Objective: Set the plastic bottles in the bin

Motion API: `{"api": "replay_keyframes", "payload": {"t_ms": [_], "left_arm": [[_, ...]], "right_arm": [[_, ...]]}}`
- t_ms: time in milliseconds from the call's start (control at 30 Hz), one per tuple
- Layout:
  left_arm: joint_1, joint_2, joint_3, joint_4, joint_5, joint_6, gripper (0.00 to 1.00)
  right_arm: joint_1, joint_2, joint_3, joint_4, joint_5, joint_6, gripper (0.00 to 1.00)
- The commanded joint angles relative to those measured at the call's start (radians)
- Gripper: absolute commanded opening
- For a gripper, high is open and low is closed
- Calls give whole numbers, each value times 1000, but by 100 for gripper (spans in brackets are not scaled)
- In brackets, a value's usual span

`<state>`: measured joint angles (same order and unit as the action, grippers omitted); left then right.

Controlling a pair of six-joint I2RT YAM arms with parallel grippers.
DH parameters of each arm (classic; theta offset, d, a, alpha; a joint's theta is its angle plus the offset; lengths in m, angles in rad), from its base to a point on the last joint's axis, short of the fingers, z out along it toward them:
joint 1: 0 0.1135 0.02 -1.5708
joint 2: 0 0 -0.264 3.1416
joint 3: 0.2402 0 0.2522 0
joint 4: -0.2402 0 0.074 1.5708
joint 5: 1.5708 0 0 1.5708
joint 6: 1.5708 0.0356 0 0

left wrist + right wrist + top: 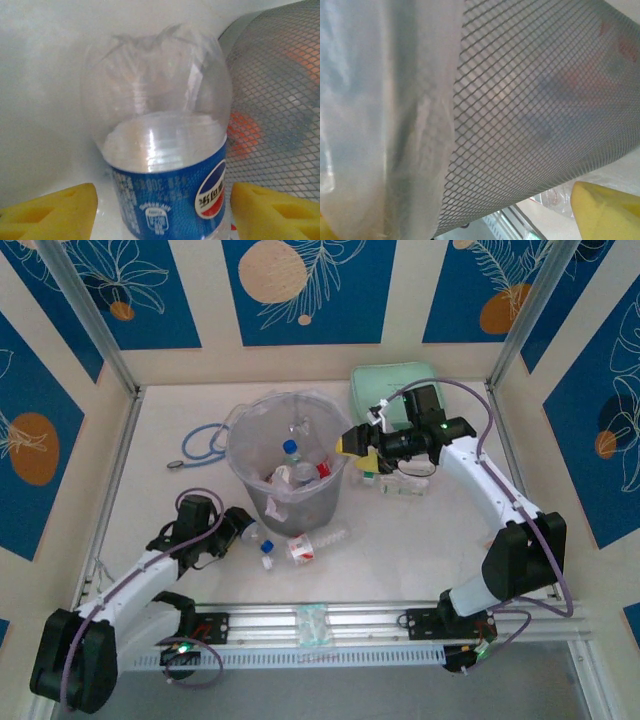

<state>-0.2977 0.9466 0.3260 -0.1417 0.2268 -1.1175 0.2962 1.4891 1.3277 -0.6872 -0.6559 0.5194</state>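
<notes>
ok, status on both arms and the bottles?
Left gripper closing, fingers either side of the blue-label bottle. Right gripper open beside the bin rim. Bin wall close alongside that bottle; loose bottles near its base.

The pale tabletop (430, 550) fills the middle of the top view. The bin (300, 508) stands at its centre. A mint green case (385, 385) lies at the upper right, and a loop of blue tubing (190, 443) lies left of the bin. Below the bin, at lower centre, lie a red-labelled bottle (300, 549) and a blue-capped bottle (267, 561). A blue-labelled bottle (160, 150) lies on its side just beside the bin's mesh wall. More bottles (402, 485) lie right of the bin.
</notes>
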Motion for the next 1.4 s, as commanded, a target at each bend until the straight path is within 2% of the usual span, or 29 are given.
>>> {"api": "replay_keyframes", "payload": {"t_ms": [0,200,400,533,700,800,933,1067,1367], "left_arm": [[-1,32,-26,101,-33,7,68],[4,60,-32,148,-48,22,58],[18,-47,118,-137,-106,168,52],[31,-150,307,-425,-236,302,49],[31,-186,642,-748,-484,538,46],[32,-119,886,-847,-555,669,29],[26,38,1155,-879,-405,745,17],[-21,185,1307,-875,-253,825,0],[-170,451,1525,-888,-223,918,0]], "right_arm": [[12,13,32,-55,29,-13,92],[32,16,34,-59,57,-3,92],[32,3,41,-54,87,4,91],[23,-22,34,-22,121,32,91],[2,-54,38,-14,135,51,91],[-12,-74,30,-9,146,62,91],[-15,-102,-7,4,163,88,91],[-6,-137,-41,17,187,108,91],[10,-153,-45,27,188,122,91]]}}
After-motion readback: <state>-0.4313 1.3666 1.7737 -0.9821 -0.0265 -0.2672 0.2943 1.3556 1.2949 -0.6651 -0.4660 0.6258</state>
